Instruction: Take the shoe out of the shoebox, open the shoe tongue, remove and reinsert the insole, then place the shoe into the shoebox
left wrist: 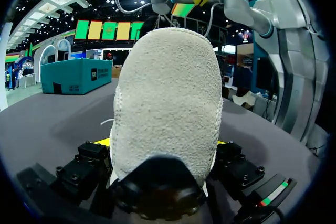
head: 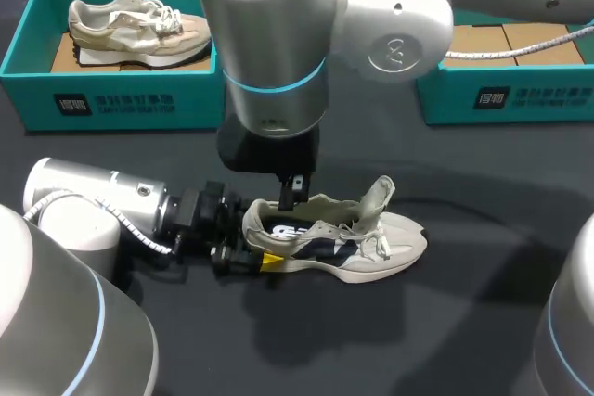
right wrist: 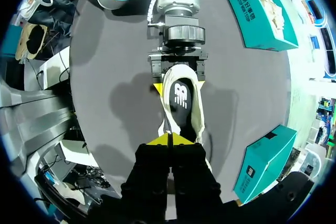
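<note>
Clamping the heel from both sides, our left gripper (head: 246,240) grasps the shoe (head: 353,246), which stands on its sole in the middle of the table (head: 483,322). Its toe points right, and it sits well nearer than the two teal boxes along the far edge: the far-right shoebox (head: 506,104) and a far-left shoebox (head: 121,104) holding a second shoe (head: 130,30). Our right gripper (head: 291,190) hangs over the shoe's mouth with its yellow tips (right wrist: 159,141) clenched together; whether they pinch anything we cannot tell. The tongue (head: 376,197) stands lifted, and the dark insole (right wrist: 181,95) lies bare inside. We judge the shoe light and soft in the upper, stiffer at heel and sole, so the heel hold suits bracing it. The insole should be thin, floppy and snug — best pinched at its heel edge and peeled upward, not tugged flat.
</note>
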You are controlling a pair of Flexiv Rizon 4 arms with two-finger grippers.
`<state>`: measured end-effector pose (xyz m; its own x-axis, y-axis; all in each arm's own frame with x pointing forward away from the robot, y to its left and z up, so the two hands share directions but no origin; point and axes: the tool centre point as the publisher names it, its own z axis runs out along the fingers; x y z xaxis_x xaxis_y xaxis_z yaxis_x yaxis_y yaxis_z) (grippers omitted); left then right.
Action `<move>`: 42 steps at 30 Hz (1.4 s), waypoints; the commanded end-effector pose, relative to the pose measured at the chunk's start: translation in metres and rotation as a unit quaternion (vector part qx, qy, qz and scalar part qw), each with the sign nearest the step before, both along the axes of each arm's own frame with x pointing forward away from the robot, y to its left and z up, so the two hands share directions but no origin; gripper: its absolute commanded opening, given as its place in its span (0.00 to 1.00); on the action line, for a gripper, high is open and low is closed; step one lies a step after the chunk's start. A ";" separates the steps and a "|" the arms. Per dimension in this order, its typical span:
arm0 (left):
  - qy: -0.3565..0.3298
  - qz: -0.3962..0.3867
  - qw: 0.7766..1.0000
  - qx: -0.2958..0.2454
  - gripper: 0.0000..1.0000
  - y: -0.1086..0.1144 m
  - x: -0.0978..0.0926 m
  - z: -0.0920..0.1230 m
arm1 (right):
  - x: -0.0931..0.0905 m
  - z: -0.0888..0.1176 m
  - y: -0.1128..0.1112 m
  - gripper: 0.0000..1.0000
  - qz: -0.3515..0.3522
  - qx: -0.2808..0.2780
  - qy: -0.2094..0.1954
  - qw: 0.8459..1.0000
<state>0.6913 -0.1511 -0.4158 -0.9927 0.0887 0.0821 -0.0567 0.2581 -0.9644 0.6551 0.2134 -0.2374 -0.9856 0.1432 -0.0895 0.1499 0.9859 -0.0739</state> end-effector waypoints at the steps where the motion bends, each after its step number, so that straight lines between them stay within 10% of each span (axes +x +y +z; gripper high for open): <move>1: 0.000 0.001 1.000 0.000 0.00 0.000 0.000 -0.001 | 0.005 -0.016 0.011 0.00 0.007 -0.008 0.007 1.000; 5: 0.000 0.001 1.000 0.000 0.00 0.000 0.000 -0.001 | 0.009 -0.047 0.019 0.00 0.020 -0.016 0.007 1.000; 18: 0.000 0.001 1.000 0.000 0.00 0.000 0.000 -0.001 | 0.009 -0.047 0.019 0.00 0.020 -0.016 0.007 1.000; 24: 0.000 0.001 1.000 0.000 0.00 0.000 0.000 -0.001 | 0.020 -0.084 0.019 0.00 0.001 -0.045 -0.005 0.999; 42: 0.000 0.001 1.000 0.000 0.00 0.000 0.000 -0.001 | 0.031 -0.106 0.009 0.00 0.009 -0.024 -0.006 1.000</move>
